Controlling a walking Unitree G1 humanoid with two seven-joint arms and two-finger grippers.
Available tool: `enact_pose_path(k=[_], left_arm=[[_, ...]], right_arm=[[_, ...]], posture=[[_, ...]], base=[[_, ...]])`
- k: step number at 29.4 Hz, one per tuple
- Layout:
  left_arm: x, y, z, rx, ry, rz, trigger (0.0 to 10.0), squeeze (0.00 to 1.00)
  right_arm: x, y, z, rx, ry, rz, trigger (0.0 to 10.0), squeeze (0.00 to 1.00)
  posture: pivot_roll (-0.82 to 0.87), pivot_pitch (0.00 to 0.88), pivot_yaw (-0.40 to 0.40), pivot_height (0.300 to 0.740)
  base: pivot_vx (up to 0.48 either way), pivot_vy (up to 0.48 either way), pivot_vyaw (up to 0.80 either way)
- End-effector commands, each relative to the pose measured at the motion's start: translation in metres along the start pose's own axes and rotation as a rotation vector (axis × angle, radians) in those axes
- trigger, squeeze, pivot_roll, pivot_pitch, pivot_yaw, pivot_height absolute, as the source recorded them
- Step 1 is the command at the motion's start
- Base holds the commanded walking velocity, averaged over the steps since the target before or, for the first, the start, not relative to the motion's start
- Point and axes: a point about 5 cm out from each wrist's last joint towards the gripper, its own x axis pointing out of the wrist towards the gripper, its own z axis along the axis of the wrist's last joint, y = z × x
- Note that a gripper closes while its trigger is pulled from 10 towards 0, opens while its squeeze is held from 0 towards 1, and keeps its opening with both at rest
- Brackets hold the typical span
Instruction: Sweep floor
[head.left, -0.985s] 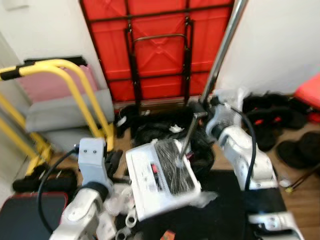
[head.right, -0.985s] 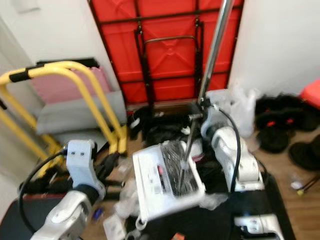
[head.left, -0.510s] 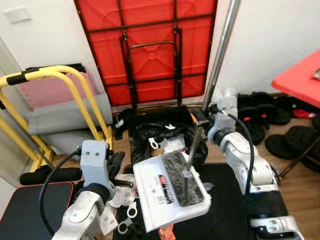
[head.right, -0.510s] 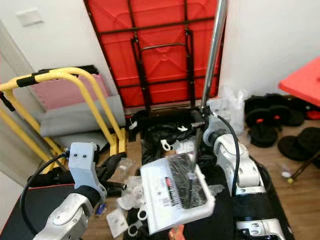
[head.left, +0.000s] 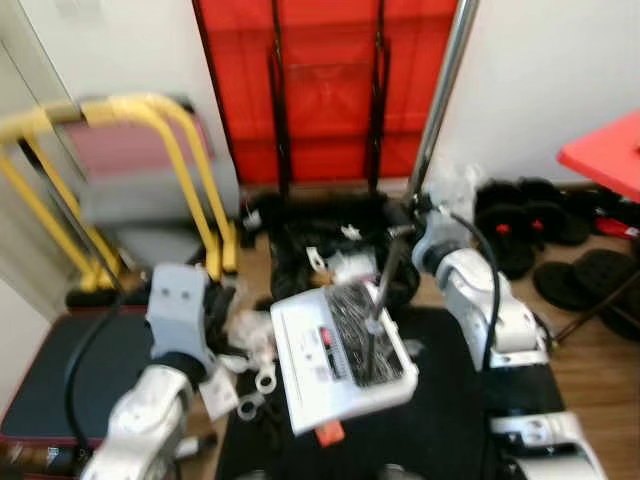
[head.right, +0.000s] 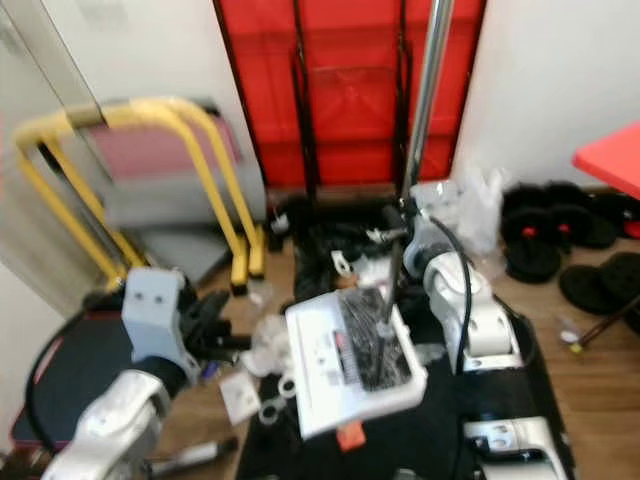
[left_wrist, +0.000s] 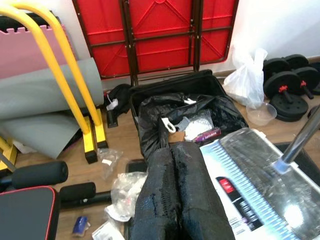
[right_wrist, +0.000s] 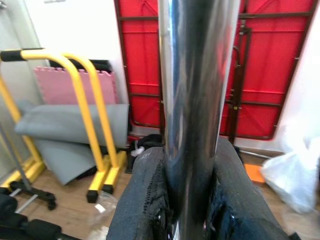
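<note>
My right gripper (right_wrist: 192, 202) is shut on a shiny metal pole (head.left: 440, 90) that rises past the red table. The pole's lower end runs down to a white dustpan with comb teeth, tilted above a black mat. In the right wrist view a black finger (right_wrist: 142, 200) presses each side of the pole (right_wrist: 195, 100). My left gripper (left_wrist: 172, 190) is shut on nothing and hovers beside the dustpan. It points toward an open black bin bag (left_wrist: 185, 115) holding scraps.
A folded red table (head.left: 320, 90) leans on the far wall. On the left stands a yellow frame (head.left: 160, 150), with grey mats behind it. Black weights (head.left: 530, 220) lie at the right. Plastic litter (head.left: 250, 350) is scattered on the wooden floor, and a black padded bench (head.left: 50, 390) sits near left.
The camera has swung, so the whole scene has shifted and blurred. My right gripper keeps its hold on the pole. The dustpan stays tilted in front of me.
</note>
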Motion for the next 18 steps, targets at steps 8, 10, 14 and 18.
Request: enact_pose_path(k=[8,10,14,18], left_arm=[[0.0009,-0.0022,-0.0025,-0.003,0.011,-0.038,10.0,0.0],[0.0019,-0.0012,-0.0026,-0.008,0.01,-0.027,10.0,0.0],[0.0023,-0.0005,-0.0028,-0.012,0.012,-0.023,10.0,0.0],[0.0025,-0.0003,-0.0029,-0.017,0.012,-0.02,10.0,0.0]], right_arm=[[0.0016,-0.0011,0.0157,-0.036,-0.079,-0.013,10.0,0.0],[0.0016,-0.0016,0.0143,-0.043,-0.074,-0.019,10.0,0.0],[0.0019,-0.0022,0.0138,-0.049,-0.073,-0.024,10.0,0.0],[0.0023,-0.0038,0.0131,-0.058,-0.068,-0.037,10.0,0.0]], posture=[[-0.09,0.074,0.004,0.74],[-0.09,0.074,0.004,0.74],[-0.09,0.074,0.003,0.74],[-0.09,0.074,0.003,0.74]], base=[[0.0,-0.23,0.0],[0.0,0.0,0.0],[0.0,0.0,0.0],[0.0,0.0,0.0]])
